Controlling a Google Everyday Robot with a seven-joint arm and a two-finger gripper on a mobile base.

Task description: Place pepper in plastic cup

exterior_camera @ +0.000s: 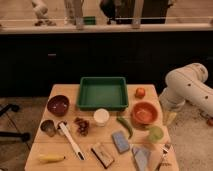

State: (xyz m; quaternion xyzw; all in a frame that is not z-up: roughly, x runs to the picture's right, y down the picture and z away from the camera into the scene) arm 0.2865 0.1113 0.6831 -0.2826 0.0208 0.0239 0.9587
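The dark green chili pepper (pixel 125 126) lies on the wooden table (pixel 60 148), just left of the orange bowl (pixel 144 112) and right of the white cup (pixel 101 116). The light green plastic cup (pixel 155 133) stands near the table's right edge, in front of the orange bowl and to the right of the pepper. My white arm comes in from the right, and the gripper (pixel 170 118) hangs beside the table's right edge, level with the orange bowl, above and to the right of the plastic cup. It holds nothing that I can see.
A green tray (pixel 102 93) sits at the back centre, with a red-orange fruit (pixel 140 92) to its right. On the left are a dark red bowl (pixel 58 105), a metal cup (pixel 48 127) and a white-handled tool (pixel 70 139). A banana (pixel 51 158), blue sponge (pixel 120 141) and fork (pixel 163 152) lie in front.
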